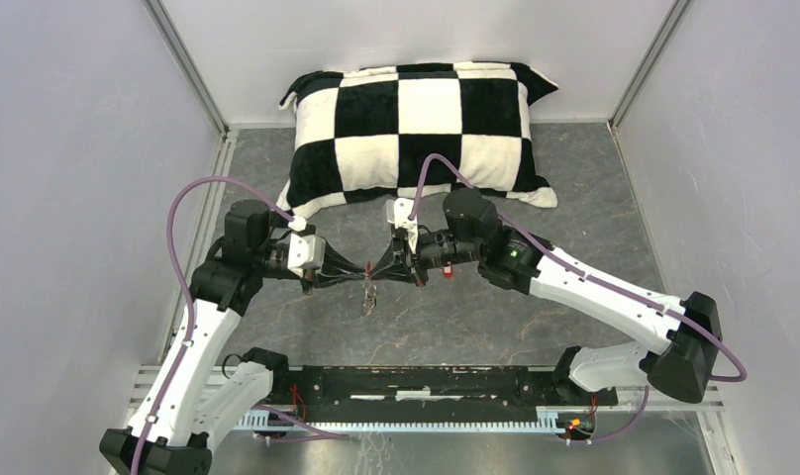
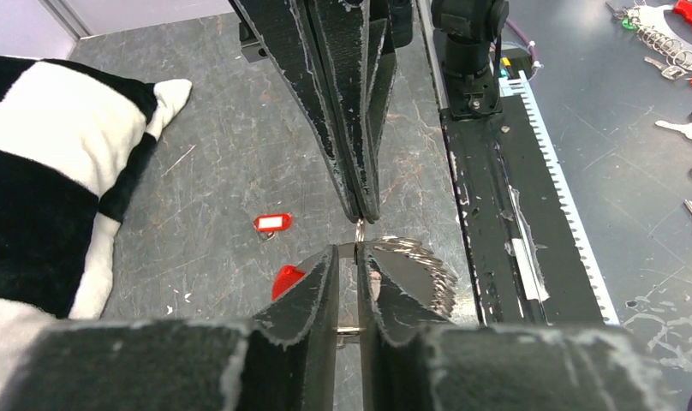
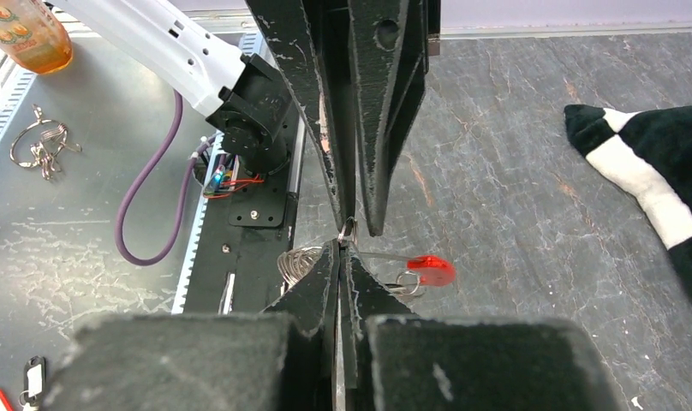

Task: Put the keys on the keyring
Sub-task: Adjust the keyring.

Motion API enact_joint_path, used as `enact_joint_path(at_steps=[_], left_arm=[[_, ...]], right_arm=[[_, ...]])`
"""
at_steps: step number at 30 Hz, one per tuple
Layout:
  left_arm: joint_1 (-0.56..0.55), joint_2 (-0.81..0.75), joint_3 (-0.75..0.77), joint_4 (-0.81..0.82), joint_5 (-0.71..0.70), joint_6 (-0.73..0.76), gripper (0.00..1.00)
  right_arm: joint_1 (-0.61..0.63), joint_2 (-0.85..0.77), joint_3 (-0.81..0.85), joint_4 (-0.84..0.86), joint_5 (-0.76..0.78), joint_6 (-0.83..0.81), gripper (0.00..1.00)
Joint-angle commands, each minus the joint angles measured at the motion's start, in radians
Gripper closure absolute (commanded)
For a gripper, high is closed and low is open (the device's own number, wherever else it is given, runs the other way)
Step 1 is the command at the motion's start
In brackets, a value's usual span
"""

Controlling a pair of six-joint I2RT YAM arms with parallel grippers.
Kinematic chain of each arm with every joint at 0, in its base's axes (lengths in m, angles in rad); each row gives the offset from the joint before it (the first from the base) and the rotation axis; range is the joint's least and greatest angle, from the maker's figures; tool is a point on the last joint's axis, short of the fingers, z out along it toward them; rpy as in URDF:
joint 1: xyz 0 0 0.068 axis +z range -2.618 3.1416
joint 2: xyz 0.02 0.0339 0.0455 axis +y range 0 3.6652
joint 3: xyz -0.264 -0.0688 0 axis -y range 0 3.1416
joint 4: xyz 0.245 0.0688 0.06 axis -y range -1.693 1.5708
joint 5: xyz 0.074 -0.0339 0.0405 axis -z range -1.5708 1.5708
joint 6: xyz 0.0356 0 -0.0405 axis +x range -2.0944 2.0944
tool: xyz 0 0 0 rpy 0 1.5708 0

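When looking down from overhead, can't miss the grey marbled surface point(image 1: 495, 327) filling the pen, with a big black-and-white checkered pillow point(image 1: 416, 124) parked at the far end. Left arm point(image 1: 193, 336) and right arm point(image 1: 594, 294) both stretched in, meeting nose to nose just in front of the pillow's near edge, held up off the surface.

Right tool point(image 3: 341, 250) pressed fully together, pinching the thin wire of the keyring point(image 3: 296, 257). Left tool point(image 2: 357, 253) nearly closed too, only a sliver of gap, straddling a bit of silvery metal right at the meeting spot. Can't tell whether properly gripping it or just brushing it.

Keyring dangling in the air under the two tips, on the near side of the pillow. Silvery coils fanned out on the side facing away from the pillow, right next to the left tool's fingers point(image 2: 385, 304).

Red piece point(image 3: 431, 270) hanging off the wire on the pillow side of the tips, small ring just under it. Can't tell which: key head, or the ring's own red section.

Lying flat on the surface to the right of that, under the right tool, a little red tag point(image 2: 272, 223) with a white label.
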Motion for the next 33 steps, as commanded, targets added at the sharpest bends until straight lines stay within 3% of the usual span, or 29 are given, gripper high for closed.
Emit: enact_joint_path(at_steps=[1, 3, 4, 10, 25, 33], left_arm=[[-0.006, -0.013, -0.003, 0.004, 0.009, 0.041, 0.86], [-0.006, -0.013, -0.007, 0.004, 0.004, 0.038, 0.97], [-0.006, -0.01, -0.008, 0.004, 0.002, 0.031, 0.98], [-0.006, -0.006, -0.014, 0.0, 0.001, 0.013, 0.98], [-0.006, -0.019, -0.011, 0.006, 0.009, -0.025, 0.98], [-0.005, -0.043, -0.037, 0.023, 0.031, -0.015, 0.98]], right_arm=[[0.003, -0.004, 0.038, 0.069, -0.023, 0.009, 1.0], [0.004, -0.005, 0.038, 0.072, -0.027, 0.012, 1.0], [0.005, -0.006, 0.036, 0.076, -0.028, 0.012, 1.0], [0.004, -0.004, 0.027, 0.108, -0.037, 0.035, 1.0], [0.004, -0.018, 0.025, 0.117, 0.0, 0.056, 0.87], [0.001, -0.067, 0.005, 0.061, 0.076, 0.046, 0.68]])
